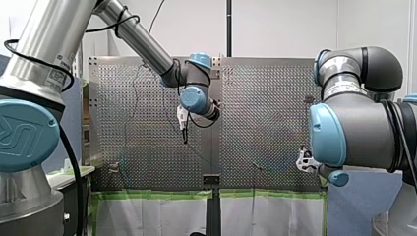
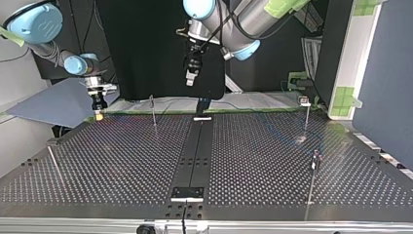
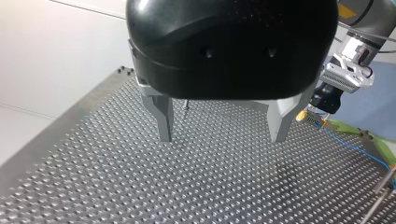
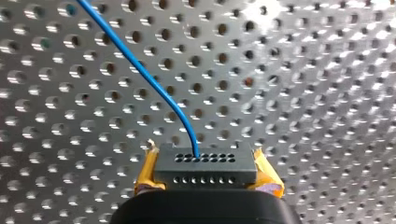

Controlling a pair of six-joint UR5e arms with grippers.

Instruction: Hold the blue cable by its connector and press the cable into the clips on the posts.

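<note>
Blue cable point(image 4: 154, 84) leaves the top face of the black connector point(image 4: 205, 161) and curves away over the perforated tabletop point(image 4: 327, 93). My right gripper point(image 4: 205, 173) pinches that connector from both sides between its yellow pads point(image 4: 147, 173). In the top view this gripper stands at the tabletop's far left corner, low over the edge. From the left wrist view the cable runs from there along the green-taped edge point(image 3: 373, 140). My left gripper point(image 3: 222, 137) hangs above the tabletop near the middle of the far edge, its metal fingers point(image 3: 163, 116) spread wide over bare perforated plate. Thin posts stand on the tabletop, one point(image 2: 153, 111) near the far edge beside my right gripper, another point(image 2: 306, 116) toward the far right corner. Whether the cable sits in any clip cannot be made out.
</note>
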